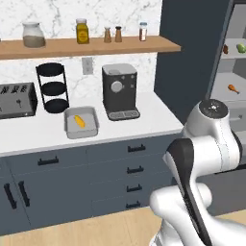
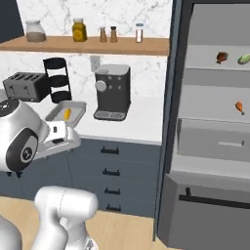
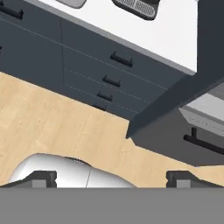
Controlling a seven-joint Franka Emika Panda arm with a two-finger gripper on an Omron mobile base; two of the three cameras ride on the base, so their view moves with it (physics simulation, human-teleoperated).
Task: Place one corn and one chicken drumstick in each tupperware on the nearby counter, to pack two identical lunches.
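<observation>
no readable brand or label anywhere; the jars on the wooden wall shelf (image 1: 96, 46) are too small to read. white tabletop (image 1: 144, 120) with smooth matte look, over dark blue-grey cabinets with black bar handles, marble-pattern backsplash behind. one tupperware (image 1: 81, 122), shallow light-grey rectangle with rounded corners and raised rim, sits on the tabletop between the black three-tier round rack (image 1: 52, 87) and the dark boxy coffee machine (image 1: 119, 91). bare yellow-orange corn (image 1: 79, 121) lies inside that tray, a small oblong cob. silver slotted toaster (image 1: 17, 100) at far left, beside the rack. open fridge (image 2: 215, 122) to the right, grey shelves: on the upper shelf a dark reddish-brown stubby chicken drumstick (image 2: 221, 57) and next to it a green-husked corn cob (image 2: 243, 59); on the shelf below, an orange-brown drumstick with thin bone end (image 2: 239, 106). shelf above the tabletop carries a glass jar (image 1: 33, 34), yellow-filled jar (image 1: 82, 31), two small brown shakers (image 1: 112, 34), small red-banded bottle (image 1: 143, 31). gripper (image 3: 112, 178) in hand view points down at the light wood plank floor (image 3: 52, 127) and cabinet fronts; jaws spread wide apart, holding nothing, two dark square tips far apart.
</observation>
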